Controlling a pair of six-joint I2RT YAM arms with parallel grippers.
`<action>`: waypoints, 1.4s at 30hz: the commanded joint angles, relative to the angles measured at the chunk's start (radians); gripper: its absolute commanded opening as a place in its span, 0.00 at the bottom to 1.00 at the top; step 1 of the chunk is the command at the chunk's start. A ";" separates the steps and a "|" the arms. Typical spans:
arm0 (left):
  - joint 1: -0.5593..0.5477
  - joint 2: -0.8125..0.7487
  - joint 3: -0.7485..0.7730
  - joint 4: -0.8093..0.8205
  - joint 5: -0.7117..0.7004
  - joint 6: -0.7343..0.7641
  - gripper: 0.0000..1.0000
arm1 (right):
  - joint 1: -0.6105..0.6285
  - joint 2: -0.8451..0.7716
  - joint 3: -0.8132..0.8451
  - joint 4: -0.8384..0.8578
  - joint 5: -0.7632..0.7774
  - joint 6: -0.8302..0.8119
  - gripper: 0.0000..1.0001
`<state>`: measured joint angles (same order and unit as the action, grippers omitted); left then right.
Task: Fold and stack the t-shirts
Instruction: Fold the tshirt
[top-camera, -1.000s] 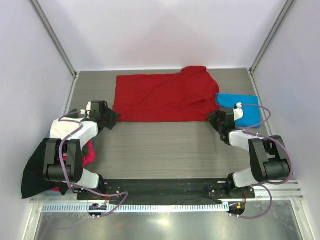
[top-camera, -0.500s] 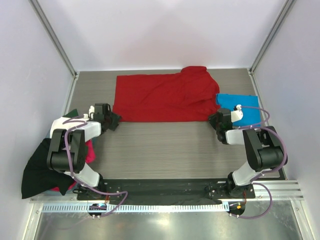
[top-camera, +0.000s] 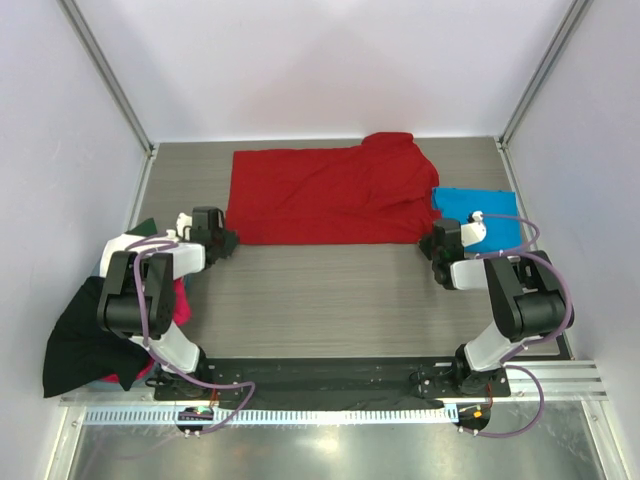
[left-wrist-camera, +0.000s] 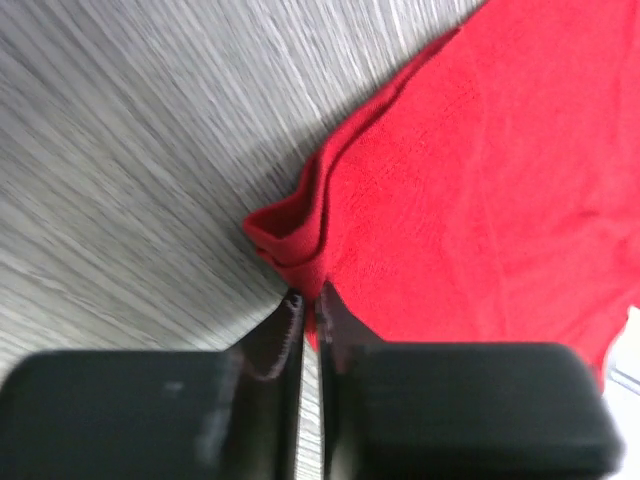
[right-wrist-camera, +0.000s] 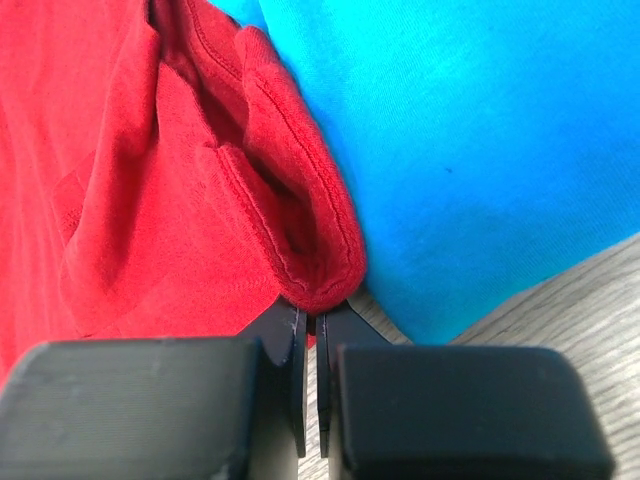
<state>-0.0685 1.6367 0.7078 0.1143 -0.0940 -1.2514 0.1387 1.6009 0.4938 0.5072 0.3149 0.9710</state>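
Red t-shirt (top-camera: 325, 195): spread flat on the far half of the table (top-camera: 330, 300), between the two grippers and just beyond them.
Long axis: runs left to right across the table. The near hem lies as an almost straight line from one gripper to the other, and a rounded lobe of cloth juts out at the far right corner.
Left gripper (top-camera: 228, 240): low on the table at the near left corner of the red t-shirt. In the wrist view its jaws are pressed almost together, with the bunched hem of that corner caught at the tips — a pinch on the cloth's very edge.
Right gripper (top-camera: 428, 242): low at the near right corner of the same shirt. Its jaws are closed to a hairline gap, and a rolled fold of red hem sits right at the tips and is nipped there.
Blue t-shirt (top-camera: 490, 215): a flat, folded rectangle at the right edge of the table, just beside the right gripper. Its left side touches the red fold.
Black cloth (top-camera: 75, 345): hangs over the near left edge of the table, well apart from the red shirt.
Magenta cloth (top-camera: 180, 305): lies crumpled beside the black cloth, partly hidden behind the left arm.
Arms: both reach forward from their bases — each wrist is at one near corner.
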 joint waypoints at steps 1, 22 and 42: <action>-0.002 0.011 0.010 -0.051 -0.111 0.043 0.04 | 0.004 -0.050 -0.003 0.010 0.067 -0.020 0.01; 0.130 -0.103 0.019 -0.177 -0.092 0.092 0.00 | 0.004 -0.157 -0.049 -0.067 0.110 0.002 0.43; 0.138 -0.090 0.022 -0.160 -0.044 0.106 0.00 | 0.180 -0.276 -0.135 -0.096 0.162 0.146 0.48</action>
<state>0.0570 1.5562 0.7124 -0.0441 -0.1299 -1.1664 0.3149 1.3205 0.3622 0.3725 0.4133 1.0595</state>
